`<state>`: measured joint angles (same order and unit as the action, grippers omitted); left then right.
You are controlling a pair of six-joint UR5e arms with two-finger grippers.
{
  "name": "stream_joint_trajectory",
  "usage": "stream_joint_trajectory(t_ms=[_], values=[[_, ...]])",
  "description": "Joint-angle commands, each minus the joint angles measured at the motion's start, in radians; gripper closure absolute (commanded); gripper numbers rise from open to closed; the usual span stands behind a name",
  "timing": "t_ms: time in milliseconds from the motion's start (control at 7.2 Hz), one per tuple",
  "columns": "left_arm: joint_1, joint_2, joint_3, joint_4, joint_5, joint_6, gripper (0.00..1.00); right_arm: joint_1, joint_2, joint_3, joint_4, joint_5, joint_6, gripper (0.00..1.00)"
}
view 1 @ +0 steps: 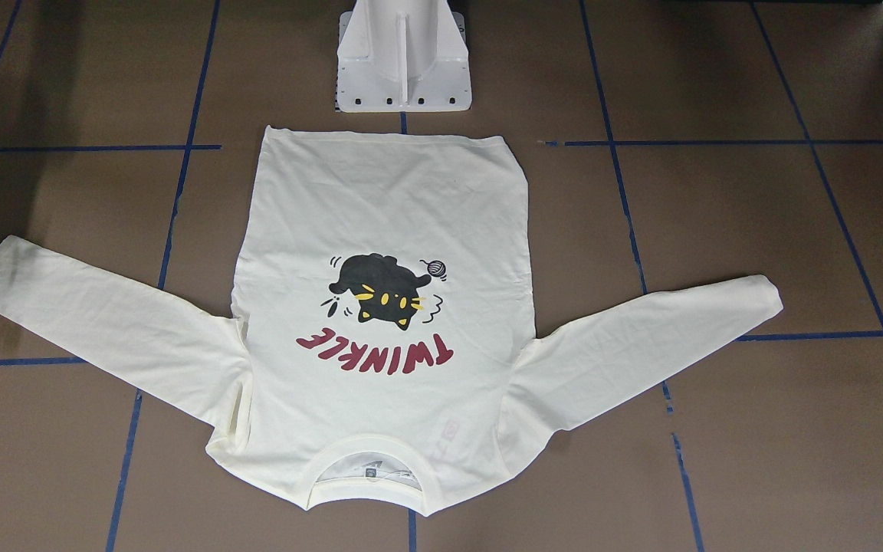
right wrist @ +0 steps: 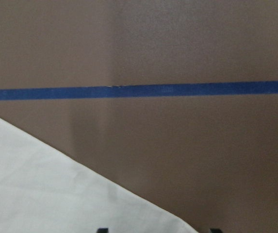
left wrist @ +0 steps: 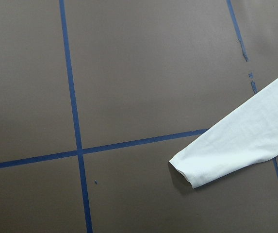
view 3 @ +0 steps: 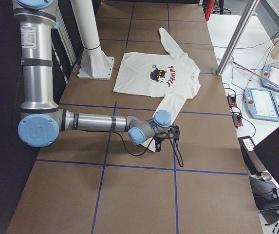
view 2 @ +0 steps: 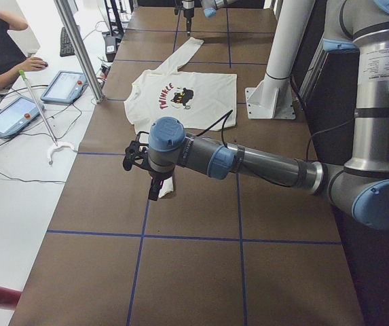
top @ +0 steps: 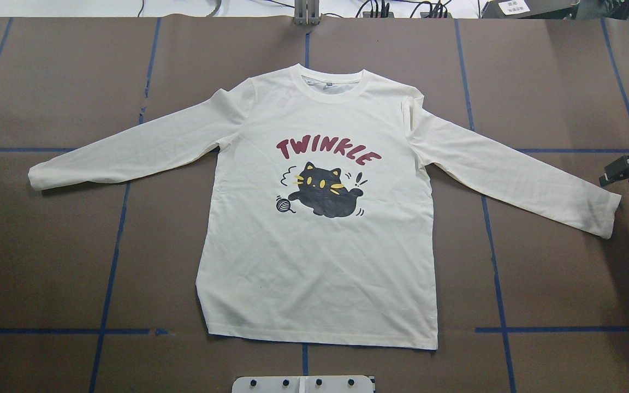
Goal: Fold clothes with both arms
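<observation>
Though the left gripper [view 2: 153, 187] hangs by the T-shirt's [top: 320, 262] left-side cuff, I cannot tell its spread; the shirt lies flat, print up, on the brown surface [top: 47, 262]; beside its far cuff, the right gripper [top: 617, 172] gapes wide.

Bright even overhead light, soft shadows twd edges, rt wrist view blurry.

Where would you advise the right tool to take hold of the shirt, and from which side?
Probably the cuff nearest it, coming down from the outer end: that sleeve lies flat, stretched outward, and the open right tool sits beside it.
</observation>
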<state>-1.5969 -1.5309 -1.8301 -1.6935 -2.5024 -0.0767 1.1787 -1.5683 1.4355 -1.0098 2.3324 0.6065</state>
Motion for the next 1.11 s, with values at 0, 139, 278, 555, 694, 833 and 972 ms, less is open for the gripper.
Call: stream_joint_trajectory(t_ms=[0, 139, 278, 555, 694, 833, 972], values=[[0.0, 0.0, 0.002, 0.0, -0.009, 0.0, 0.0, -0.014, 0.008, -0.036, 0.005, -0.011, -0.002, 0.29], [0.0, 0.0, 0.002, 0.0, -0.009, 0.0, 0.0, -0.017, 0.007, -0.049, 0.008, -0.01, -0.005, 0.3], [0.0, 0.0, 0.002, 0.0, -0.009, -0.001, 0.0, -0.017, -0.001, -0.05, 0.008, -0.008, -0.008, 0.31], [0.0, -0.002, -0.001, 0.0, -0.009, 0.0, 0.0, -0.019, -0.001, -0.055, 0.008, -0.008, -0.004, 0.89], [0.0, -0.003, -0.001, 0.0, -0.009, -0.001, 0.0, -0.021, -0.004, -0.064, 0.008, -0.01, -0.007, 1.0], [0.0, -0.003, -0.003, -0.002, -0.01, -0.001, 0.0, -0.021, -0.004, -0.067, 0.008, -0.007, -0.008, 1.0], [0.0, -0.003, -0.002, -0.002, -0.009, -0.001, 0.0, -0.021, -0.001, -0.058, 0.008, -0.004, -0.007, 1.0]])
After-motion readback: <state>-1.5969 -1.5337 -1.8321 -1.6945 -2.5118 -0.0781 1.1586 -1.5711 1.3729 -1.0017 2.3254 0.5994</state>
